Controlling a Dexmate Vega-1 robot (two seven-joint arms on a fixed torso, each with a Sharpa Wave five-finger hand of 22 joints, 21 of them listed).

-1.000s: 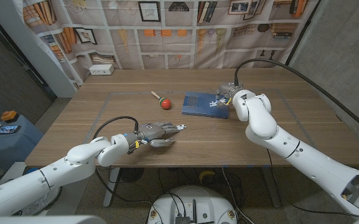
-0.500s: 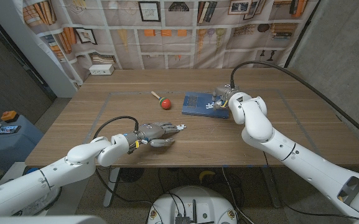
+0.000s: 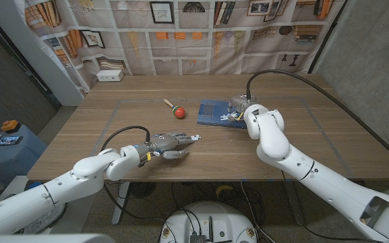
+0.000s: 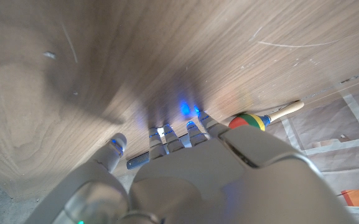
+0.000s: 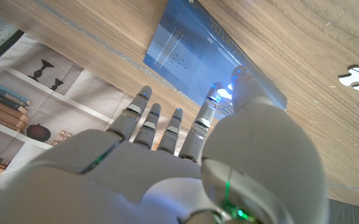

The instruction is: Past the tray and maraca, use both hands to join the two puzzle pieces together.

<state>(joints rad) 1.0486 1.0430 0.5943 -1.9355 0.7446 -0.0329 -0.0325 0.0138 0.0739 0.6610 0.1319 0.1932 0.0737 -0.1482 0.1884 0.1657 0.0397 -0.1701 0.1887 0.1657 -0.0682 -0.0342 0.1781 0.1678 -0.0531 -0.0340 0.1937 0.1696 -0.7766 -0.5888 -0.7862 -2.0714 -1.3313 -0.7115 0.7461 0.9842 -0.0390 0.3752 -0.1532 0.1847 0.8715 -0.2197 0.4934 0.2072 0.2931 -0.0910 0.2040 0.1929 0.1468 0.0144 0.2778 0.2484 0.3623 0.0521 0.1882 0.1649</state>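
One flat blue tray (image 3: pixel 214 112), round red maraca (image 3: pixel 179 112)

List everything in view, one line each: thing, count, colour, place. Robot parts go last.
Table: one, brown wood, under everything.
Tray: one, blue, flat on the table, far side, right of centre.
Maraca: one, red head with wooden handle, left of the tray.
Puzzle piece: one seen clearly, white, on the bare wood.
Left hand: one, grey, near table edge, fingers extended toward the middle.
Right hand: one, grey, at the tray's right edge, fingers half closed, holding a white puzzle piece.
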